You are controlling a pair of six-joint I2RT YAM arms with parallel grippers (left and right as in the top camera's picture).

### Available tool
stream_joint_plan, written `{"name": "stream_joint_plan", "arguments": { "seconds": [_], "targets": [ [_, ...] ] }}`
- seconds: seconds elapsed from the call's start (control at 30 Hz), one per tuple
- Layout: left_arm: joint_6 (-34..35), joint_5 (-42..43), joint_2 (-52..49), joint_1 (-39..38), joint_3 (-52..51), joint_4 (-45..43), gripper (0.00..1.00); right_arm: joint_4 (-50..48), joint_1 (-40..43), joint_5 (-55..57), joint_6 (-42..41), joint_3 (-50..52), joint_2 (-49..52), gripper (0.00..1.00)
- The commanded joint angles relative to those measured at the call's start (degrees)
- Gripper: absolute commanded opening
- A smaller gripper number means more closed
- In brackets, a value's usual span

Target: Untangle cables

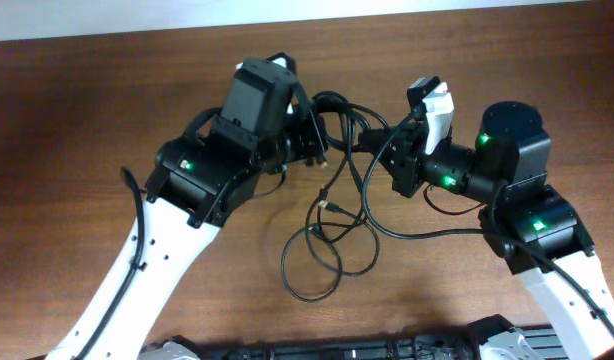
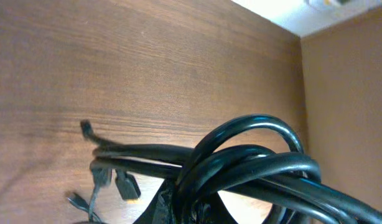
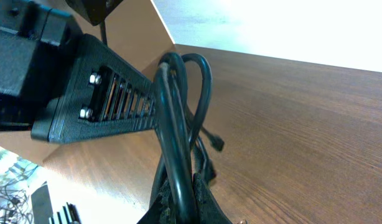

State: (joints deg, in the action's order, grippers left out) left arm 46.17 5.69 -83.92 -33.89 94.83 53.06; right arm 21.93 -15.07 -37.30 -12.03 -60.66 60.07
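Looking down from overhead, you have both arms meeting over the far middle of the table, with the cables strung between them. The left end effector and the right end effector sit near each other, each at the upper part of the bundle. Below them, thin black loops lie on the wood toward the near edge, crossing one another.

In your left wrist view the cables arch up close to the lens, coming out of dark pads pressed together on them at the bottom edge. A small plug and other loose ends show beyond.

In your right wrist view the strands run down into its own pads, pinched tight, and the left arm's ribbed finger reaches them from the side.
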Motion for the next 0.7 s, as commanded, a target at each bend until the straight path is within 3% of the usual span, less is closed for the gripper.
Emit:
{"name": "stream_joint_plan", "arguments": {
  "seconds": [0.0, 0.17, 0.37, 0.67],
  "targets": [
    [5.2, -7.0, 0.0, 2.8, 0.6, 0.4, 0.0, 0.2, 0.0, 1.2, -0.5, -0.7, -0.8, 0.04],
    [6.4, -7.1, 0.0, 3.0, 0.6, 0.7, 0.0, 0.4, 0.0, 4.6, -4.3, -0.7, -0.8, 0.04],
    [19.1, -7.2, 0.0, 3.3, 0.6, 1.6, 0.0, 3.1, 0.0, 11.4, -12.0, -0.7, -0.8, 0.04],
    [20.0, -8.5, 0.0, 3.3, 0.6, 1.9, 0.0, 7.3, 0.0, 20.0, -19.1, -0.7, -0.8, 0.04]
  ]
}}
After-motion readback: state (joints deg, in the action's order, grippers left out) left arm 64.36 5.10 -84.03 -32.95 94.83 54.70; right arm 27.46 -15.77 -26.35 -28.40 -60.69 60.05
